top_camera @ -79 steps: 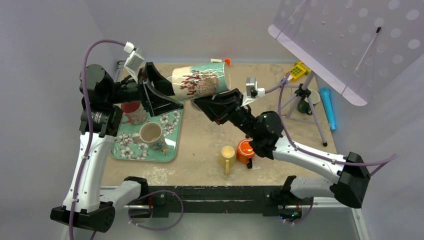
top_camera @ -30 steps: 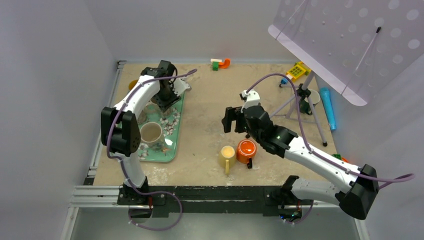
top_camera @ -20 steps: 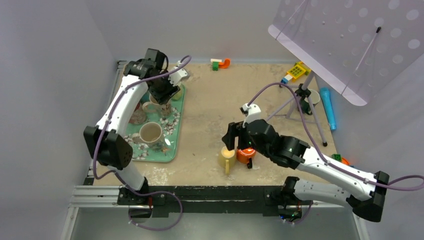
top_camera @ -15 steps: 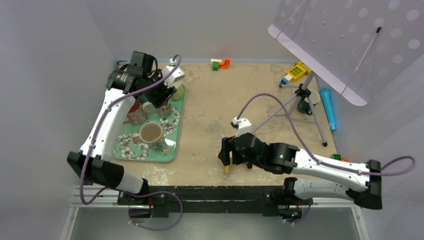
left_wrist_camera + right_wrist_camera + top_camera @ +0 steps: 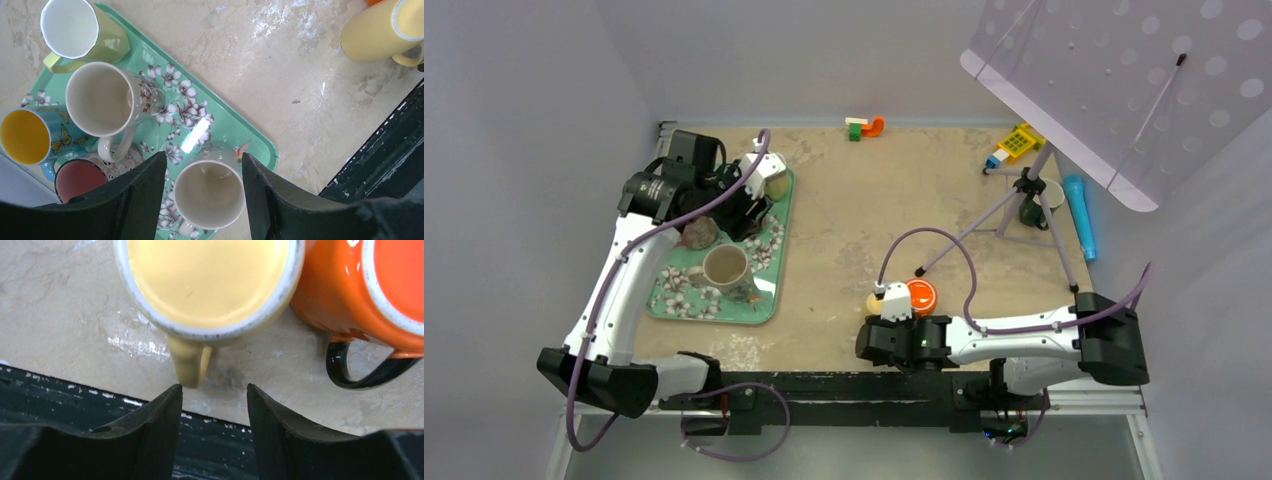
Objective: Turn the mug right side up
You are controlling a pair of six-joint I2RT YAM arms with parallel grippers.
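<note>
Right gripper (image 5: 212,390) dropped to the near edge; half open, empty, lined up on the handle (image 5: 191,365) of the yellow mug (image 5: 210,280) to flip it. It sits beside orange mug (image 5: 350,300). Left gripper (image 5: 202,157) empty, half open over tray (image 5: 220,127).

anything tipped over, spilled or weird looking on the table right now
Two mugs are upside down. The mugs on the green tray all stand mouth up, but the yellow mug and the orange mug near the front edge stand mouth down. No spill or breakage shows.
</note>
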